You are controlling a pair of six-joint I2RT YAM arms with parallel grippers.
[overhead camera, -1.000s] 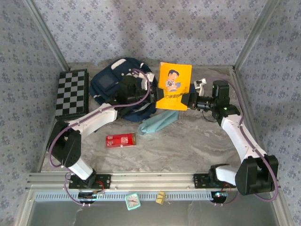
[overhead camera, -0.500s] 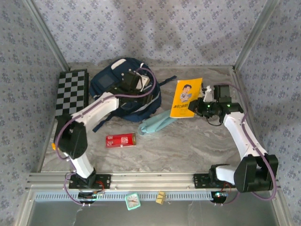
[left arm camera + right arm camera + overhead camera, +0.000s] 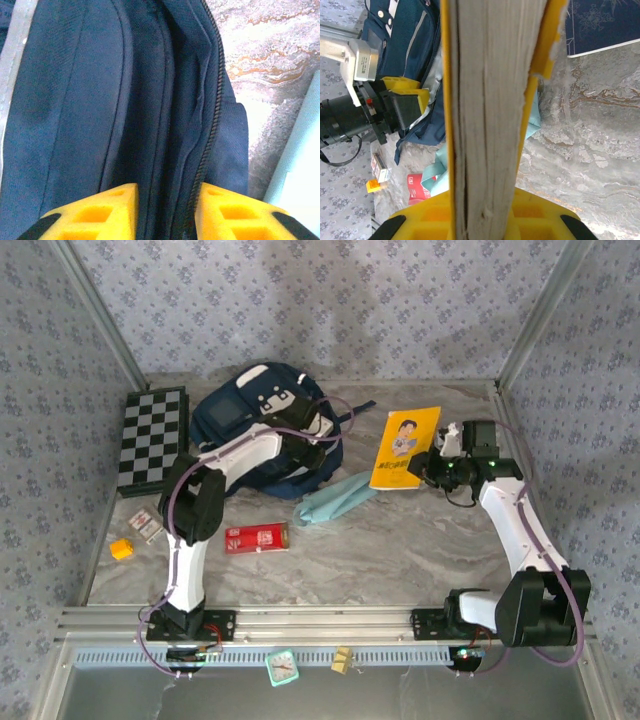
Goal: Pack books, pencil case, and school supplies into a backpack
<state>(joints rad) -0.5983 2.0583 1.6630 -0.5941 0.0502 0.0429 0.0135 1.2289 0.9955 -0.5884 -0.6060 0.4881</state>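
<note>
R gripper point(image 3: 428, 470) pinches yellow book point(image 3: 405, 447), now swung right, away from backpack point(image 3: 235, 415). L gripper point(image 3: 167, 195) astride zip, grip unclear. Red can on table in front.

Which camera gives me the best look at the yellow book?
Top external: the yellow book shows nearly its whole cover, held at its right edge by the right gripper. The right wrist view sees its page edge up close.
</note>
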